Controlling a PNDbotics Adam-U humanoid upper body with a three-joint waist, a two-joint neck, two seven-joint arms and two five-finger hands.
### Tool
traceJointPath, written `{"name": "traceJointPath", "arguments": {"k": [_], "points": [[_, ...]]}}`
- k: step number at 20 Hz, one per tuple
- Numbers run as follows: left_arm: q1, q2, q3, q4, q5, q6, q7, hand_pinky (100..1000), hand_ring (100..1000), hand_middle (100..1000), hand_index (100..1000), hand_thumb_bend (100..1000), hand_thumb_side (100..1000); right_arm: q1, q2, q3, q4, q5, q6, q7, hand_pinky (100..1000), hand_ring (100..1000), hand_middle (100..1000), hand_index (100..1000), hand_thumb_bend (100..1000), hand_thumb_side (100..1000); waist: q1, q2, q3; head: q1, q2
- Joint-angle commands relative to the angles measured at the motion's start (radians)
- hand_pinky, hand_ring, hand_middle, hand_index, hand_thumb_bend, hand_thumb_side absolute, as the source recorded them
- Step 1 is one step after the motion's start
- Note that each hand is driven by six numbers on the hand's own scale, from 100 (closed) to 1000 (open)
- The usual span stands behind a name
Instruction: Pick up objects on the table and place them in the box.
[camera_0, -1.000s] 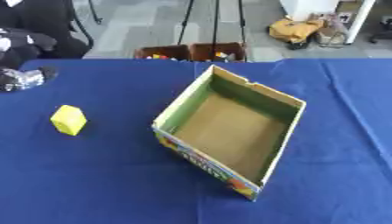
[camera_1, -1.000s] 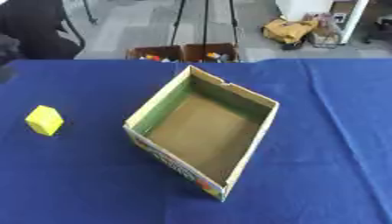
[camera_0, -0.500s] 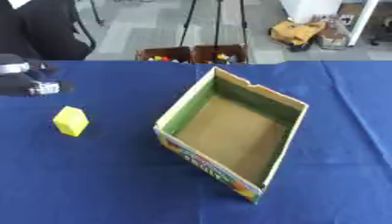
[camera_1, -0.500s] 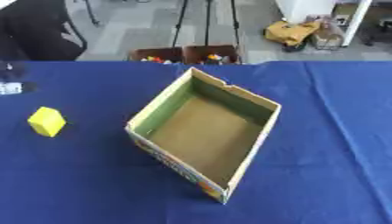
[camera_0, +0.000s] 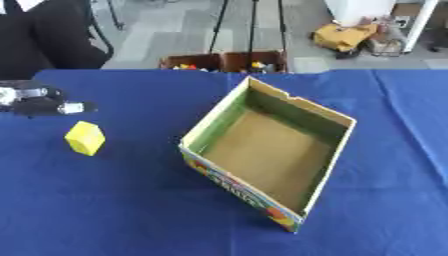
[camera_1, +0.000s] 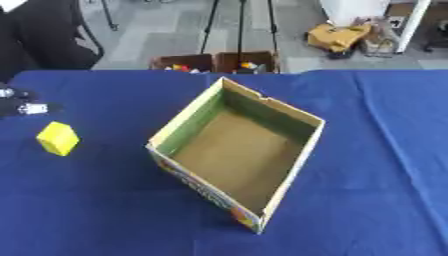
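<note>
While the yellow block (camera_0: 85, 137) sits alone on the blue worktop (camera_0: 114, 210), well to the left of the box (camera_0: 271, 150), it is the only loose thing I can see to pick up, so I judge it my target. It stands slightly tilted on the cloth, apart from everything else, with free space all round it for fingers to close in.

My left hand (camera_0: 39, 100) is in from the left edge, just beyond the block and not touching it. It reads as dark and silver shapes pointing toward the middle of the worktop; I cannot tell whether the fingers are spread or curled. I take it to be placed there as an approach, since it is the nearer arm to that side.

The box lies open-topped and empty, turned at an angle, its green inner walls and brown floor showing, a printed colourful side facing me. That wide mouth makes it an easy drop from above.

My right hand shows in neither view.
</note>
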Motion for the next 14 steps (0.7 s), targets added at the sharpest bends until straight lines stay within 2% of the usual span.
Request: {"name": "traceJointPath", "arguments": {"k": [1, 3, 4, 5, 8, 14], "points": [[-0.031, 0.007, -0.004, 0.041, -0.032, 0.019, 0.023, 817, 922, 929, 1000, 563, 1000, -0.008, -0.016, -0.003, -0.018, -0.006, 0.001, 0.005, 768, 733, 636, 773, 100, 464, 0.017, -0.013, 0.000, 0.005, -0.005], [-0.036, 0.000, -0.006, 0.060, -0.038, 0.018, 0.035, 817, 922, 929, 1000, 563, 1000, -0.007, -0.015, -0.003, -0.018, -0.007, 0.000, 0.006, 768, 733, 636, 773, 100, 464, 0.018, -0.013, 0.000, 0.006, -0.006], [-0.036, -0.002, -0.005, 0.069, -0.043, 0.021, 0.044, 797, 914, 925, 1000, 439, 968, -0.007, -0.016, -0.003, -0.018, -0.007, 0.001, 0.007, 767, 732, 634, 772, 100, 466, 0.018, -0.012, -0.002, 0.005, -0.006], [-0.036, -0.005, -0.004, 0.078, -0.050, 0.025, 0.056, 779, 906, 923, 1000, 390, 923, -0.007, -0.016, -0.003, -0.018, -0.008, 0.002, 0.008, 767, 732, 634, 772, 100, 466, 0.018, -0.010, -0.004, 0.005, -0.007], [-0.039, -0.017, 0.000, 0.107, -0.052, 0.034, 0.090, 762, 894, 944, 1000, 398, 885, -0.007, -0.018, -0.004, -0.018, -0.010, 0.004, 0.010, 768, 731, 633, 773, 100, 467, 0.019, -0.004, -0.008, 0.008, -0.007], [-0.050, -0.036, -0.008, 0.149, -0.047, 0.037, 0.108, 754, 886, 982, 1000, 440, 901, -0.009, -0.019, -0.004, -0.018, -0.014, 0.008, 0.016, 768, 730, 630, 771, 100, 471, 0.019, 0.008, -0.011, 0.013, -0.009]]}}
